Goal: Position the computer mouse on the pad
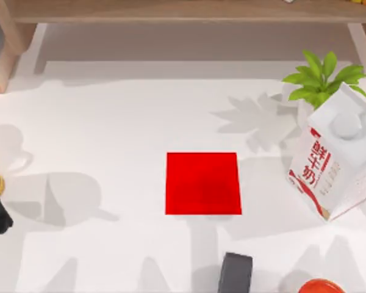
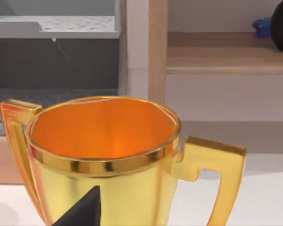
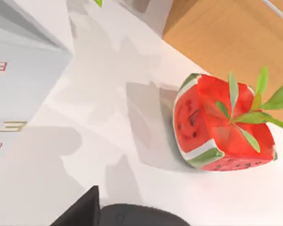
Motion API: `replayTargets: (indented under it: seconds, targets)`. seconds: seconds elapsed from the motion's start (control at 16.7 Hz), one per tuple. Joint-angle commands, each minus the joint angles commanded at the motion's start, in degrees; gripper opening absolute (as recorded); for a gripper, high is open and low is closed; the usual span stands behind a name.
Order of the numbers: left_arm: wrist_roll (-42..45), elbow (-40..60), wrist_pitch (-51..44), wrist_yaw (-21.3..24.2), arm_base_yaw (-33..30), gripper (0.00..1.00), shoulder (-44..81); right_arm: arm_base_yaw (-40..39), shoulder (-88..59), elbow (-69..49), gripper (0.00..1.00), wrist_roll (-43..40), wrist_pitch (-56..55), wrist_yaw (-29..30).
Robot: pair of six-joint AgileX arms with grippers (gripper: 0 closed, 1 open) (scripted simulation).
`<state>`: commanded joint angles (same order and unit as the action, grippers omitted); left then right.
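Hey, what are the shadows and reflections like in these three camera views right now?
Top view: soft grey shadows lie across the white table, including a leafy one beside the plant; the pad looks evenly lit. Left wrist view: the gold trophy cup has a glossy, mirror-like rim. Right wrist view: the watermelon-patterned pot throws a soft-edged shadow on the table.

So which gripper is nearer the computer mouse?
Right. The right gripper hangs just beside the computer mouse; the left gripper is at the gold trophy, away from it.

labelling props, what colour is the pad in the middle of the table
Plain bright red pad, unmarked; clearest in the top view.
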<state>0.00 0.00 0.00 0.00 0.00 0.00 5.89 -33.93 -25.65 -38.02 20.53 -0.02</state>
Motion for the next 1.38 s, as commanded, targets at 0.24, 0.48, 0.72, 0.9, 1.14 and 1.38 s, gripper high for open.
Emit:
replayTargets:
  seconds: [0.24,0.48,0.72,0.9,1.14,1.38]
  targets:
    - [0.00,0.00,0.00,0.00,0.00,1.00,0.00,3.51,-20.93,-15.30,1.00,-25.05,12.24,-0.01]
    - [0.00,0.00,0.00,0.00,0.00,1.00,0.00,6.92,-41.43,-30.13,1.00,-49.95,24.11,-0.02]
    - [0.00,0.00,0.00,0.00,0.00,1.00,0.00,9.72,-58.54,-42.31,1.00,-70.70,33.86,-0.03]
    - [0.00,0.00,0.00,0.00,0.00,1.00,0.00,11.19,-67.27,-48.73,1.00,-81.28,39.00,-0.03]
    - [0.00,0.00,0.00,0.00,0.00,1.00,0.00,12.04,-71.98,-52.44,1.00,-87.00,41.96,-0.03]
    - [0.00,0.00,0.00,0.00,0.00,1.00,0.00,11.75,-71.81,-52.27,1.00,-86.93,41.83,-0.05]
